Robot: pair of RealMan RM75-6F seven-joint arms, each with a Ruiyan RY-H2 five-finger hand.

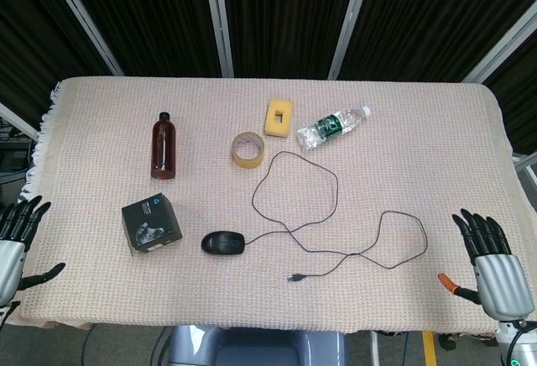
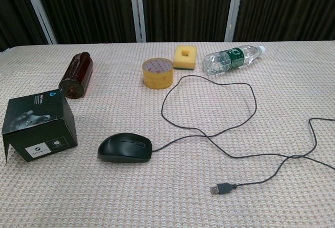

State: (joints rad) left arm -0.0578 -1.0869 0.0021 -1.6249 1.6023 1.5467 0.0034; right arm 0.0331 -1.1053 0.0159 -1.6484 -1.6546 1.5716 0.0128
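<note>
Rough woven tablecloth (image 1: 436, 148), matt plastic mouse (image 1: 223, 243)

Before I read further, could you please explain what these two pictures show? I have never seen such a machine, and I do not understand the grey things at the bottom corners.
Those grey things are a robot's two mechanical hands. The head view looks down from above: the left hand is at the lower left corner, the right hand at the lower right. Both have their fingers spread and hold nothing. The chest view looks across the table from lower down and shows no hands. On the woven cloth lie a black mouse with its looping cable, a black box, a brown bottle on its side, a roll of tape, a yellow sponge and a clear water bottle.
</note>
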